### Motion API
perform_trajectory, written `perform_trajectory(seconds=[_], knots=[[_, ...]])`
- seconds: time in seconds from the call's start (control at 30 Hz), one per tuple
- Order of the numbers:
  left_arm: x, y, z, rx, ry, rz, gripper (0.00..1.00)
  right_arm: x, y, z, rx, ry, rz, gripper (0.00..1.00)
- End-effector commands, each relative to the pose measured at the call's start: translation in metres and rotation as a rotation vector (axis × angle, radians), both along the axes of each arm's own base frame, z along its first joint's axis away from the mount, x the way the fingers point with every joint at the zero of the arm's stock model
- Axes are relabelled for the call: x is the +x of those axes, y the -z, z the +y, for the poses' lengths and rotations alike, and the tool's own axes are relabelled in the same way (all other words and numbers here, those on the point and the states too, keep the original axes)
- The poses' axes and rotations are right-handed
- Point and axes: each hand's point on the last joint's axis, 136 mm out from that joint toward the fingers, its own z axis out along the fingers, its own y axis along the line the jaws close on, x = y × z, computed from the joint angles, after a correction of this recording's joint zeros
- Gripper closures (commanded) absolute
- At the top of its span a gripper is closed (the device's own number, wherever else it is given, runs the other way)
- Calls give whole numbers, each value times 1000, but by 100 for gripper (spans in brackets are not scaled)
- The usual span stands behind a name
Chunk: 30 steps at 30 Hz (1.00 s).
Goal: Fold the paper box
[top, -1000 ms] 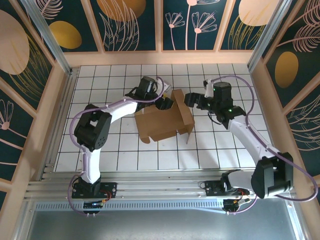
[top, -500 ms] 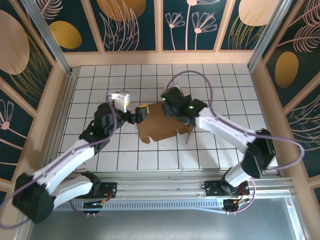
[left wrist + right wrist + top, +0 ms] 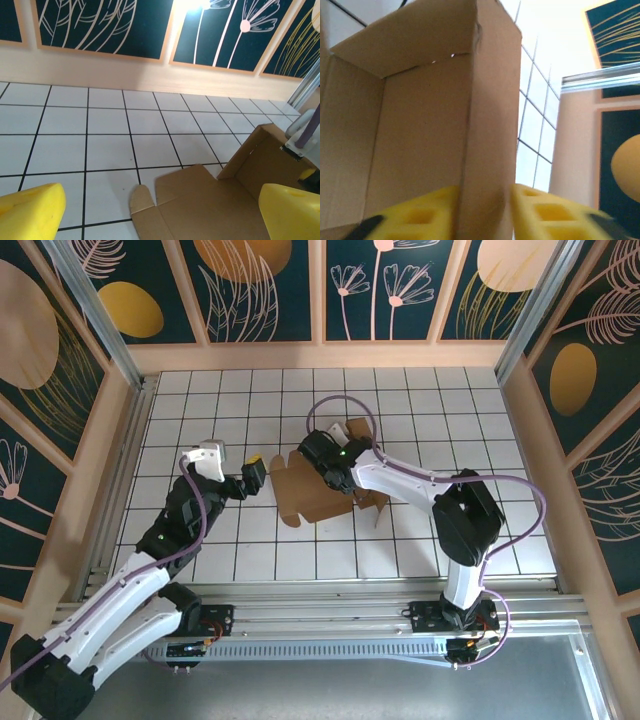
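Observation:
The paper box is a brown cardboard sheet, partly raised, lying mid-table with flat flaps toward the left and upright walls on its right side. My left gripper hovers just left of it, open and holding nothing. In the left wrist view its yellow fingertips frame the box's flat flap and small tab. My right gripper sits over the box's far side. In the right wrist view its yellow pads stand on either side of an upright box wall, and the right gripper is closing but not yet shut on it.
The white tiled table is ringed by wooden walls with dark flower panels. An aluminium rail runs along the near edge. The right arm's wrist shows past the box in the left wrist view.
My left gripper let go of the box, opened wide and drew back to the left. My right gripper moved left over the box and is closing on an upright wall.

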Motion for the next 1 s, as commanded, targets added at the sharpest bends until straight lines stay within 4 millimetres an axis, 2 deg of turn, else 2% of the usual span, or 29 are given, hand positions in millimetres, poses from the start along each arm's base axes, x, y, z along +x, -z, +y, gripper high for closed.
perform_trajectory(seconds=[0.0,0.07,0.13,0.3,0.4,0.53,0.67,0.73,0.83,0.9,0.97], knots=[[2,-3,1,-1,-13,0,1,11,-20,-3,-114,-57,-75,83],[2,-4,0,-1,-7,-6,1,17,-29,2,-150,-129,-106,90],[1,-7,1,-3,-8,-15,1,22,-37,9,-203,-221,-137,92],[0,-12,2,-12,-11,-29,1,34,-77,26,-331,-464,-317,94],[0,-11,2,-24,-11,-26,1,35,-88,45,-382,-629,-373,96],[-1,-9,2,-50,-14,-17,1,21,-80,84,-430,-911,-443,98],[-1,-4,5,-92,-40,16,1,20,-73,107,-421,-1007,-515,97],[0,0,5,-107,-53,42,1,15,-62,113,-400,-1058,-525,96],[3,6,7,-144,-91,106,1,11,-53,114,-370,-1075,-551,87],[7,10,5,-164,-110,157,1,9,-53,113,-337,-1063,-567,75],[12,9,-6,-169,-78,199,1,5,-54,110,-288,-1054,-563,61]])
